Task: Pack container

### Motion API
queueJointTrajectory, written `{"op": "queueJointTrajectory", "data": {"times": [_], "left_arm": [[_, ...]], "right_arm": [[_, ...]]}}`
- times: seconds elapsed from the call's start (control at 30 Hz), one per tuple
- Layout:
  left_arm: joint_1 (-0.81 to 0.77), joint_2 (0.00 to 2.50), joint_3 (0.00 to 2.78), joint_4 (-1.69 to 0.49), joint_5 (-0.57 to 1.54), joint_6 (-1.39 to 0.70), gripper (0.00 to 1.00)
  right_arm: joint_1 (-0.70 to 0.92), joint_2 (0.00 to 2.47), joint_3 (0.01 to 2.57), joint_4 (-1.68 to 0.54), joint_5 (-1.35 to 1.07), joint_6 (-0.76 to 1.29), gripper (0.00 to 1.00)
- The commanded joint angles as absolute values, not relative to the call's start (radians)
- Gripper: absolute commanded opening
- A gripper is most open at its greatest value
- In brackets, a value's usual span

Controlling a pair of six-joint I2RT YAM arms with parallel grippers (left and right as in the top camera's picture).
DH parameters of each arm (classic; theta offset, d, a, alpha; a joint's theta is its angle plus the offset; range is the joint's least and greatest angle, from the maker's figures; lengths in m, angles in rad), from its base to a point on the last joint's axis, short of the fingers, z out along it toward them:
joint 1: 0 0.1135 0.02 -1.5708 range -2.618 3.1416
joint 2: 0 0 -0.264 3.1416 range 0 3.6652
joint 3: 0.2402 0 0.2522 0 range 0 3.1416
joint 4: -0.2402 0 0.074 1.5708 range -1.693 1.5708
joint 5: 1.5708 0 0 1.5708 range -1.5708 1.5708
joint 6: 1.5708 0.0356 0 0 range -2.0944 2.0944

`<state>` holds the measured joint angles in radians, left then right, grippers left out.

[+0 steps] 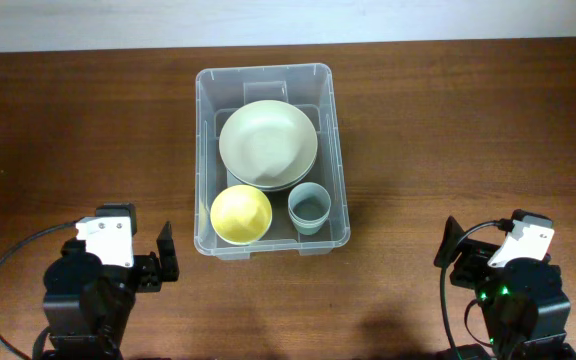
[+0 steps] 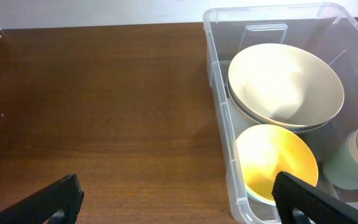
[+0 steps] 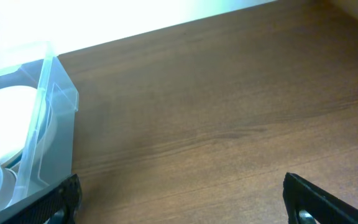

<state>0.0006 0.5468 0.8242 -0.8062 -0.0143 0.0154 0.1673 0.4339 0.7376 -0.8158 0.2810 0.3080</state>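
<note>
No readable txt, brand, no. or sign in any of the 3 views. The clear plastic container [image 1: 200,150] shows no legible print.

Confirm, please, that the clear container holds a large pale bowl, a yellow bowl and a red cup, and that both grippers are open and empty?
Not quite: the cup is pale blue-grey, not red, as the overhead view shows. The container, large pale bowl, yellow bowl and the open, empty left gripper and right gripper are as stated.
</note>
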Motion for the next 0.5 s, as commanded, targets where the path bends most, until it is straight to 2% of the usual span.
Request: {"op": "queueJointTrajectory", "data": {"times": [0.0, 0.47], "left_arm": [[0.005, 0.545, 0.812, -0.804, -0.003, 0.023, 1.00], [0.005, 0.545, 0.812, -0.804, -0.003, 0.023, 1.00]], "right_arm": [[0.152, 0.384, 0.704, -0.805, 0.282, 0.268, 0.99], [0.004, 0.004, 0.417, -0.539, 0.122, 0.187, 0.99]]}}
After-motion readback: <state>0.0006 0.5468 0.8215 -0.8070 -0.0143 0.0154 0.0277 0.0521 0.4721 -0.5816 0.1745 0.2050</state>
